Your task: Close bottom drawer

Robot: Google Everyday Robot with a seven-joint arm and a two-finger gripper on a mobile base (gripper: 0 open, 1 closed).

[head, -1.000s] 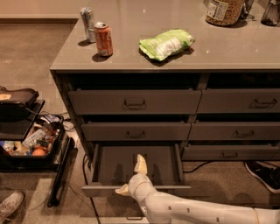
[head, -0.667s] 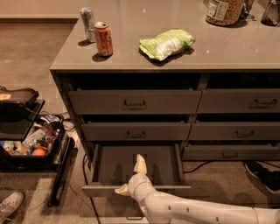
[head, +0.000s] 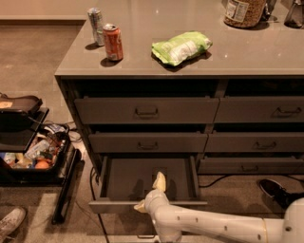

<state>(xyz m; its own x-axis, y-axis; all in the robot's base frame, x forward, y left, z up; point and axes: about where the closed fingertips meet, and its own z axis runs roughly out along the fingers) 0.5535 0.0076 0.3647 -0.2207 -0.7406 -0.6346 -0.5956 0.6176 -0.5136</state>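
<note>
One wide, shallow, dark grey-brown bottom drawer (head: 124,181) stands pulled out, lowest of the left stack. The white arm's two-finger gripper (head: 150,194) sits at its front edge, cream fingers spread. A black floor tray (head: 29,173) holds jumbled small items, hard to identify. A labelled jar (head: 244,9) is cut off by the top edge.

We see drawer (head: 124,179): lowest of left stack, dark grey-brown, wide, shallow. Pulled well out, level, floor in full view from above. Low front nearest us. Gripper (head: 150,194) at middle of front, fingers spread: one over drawer floor, one at front lip.
</note>
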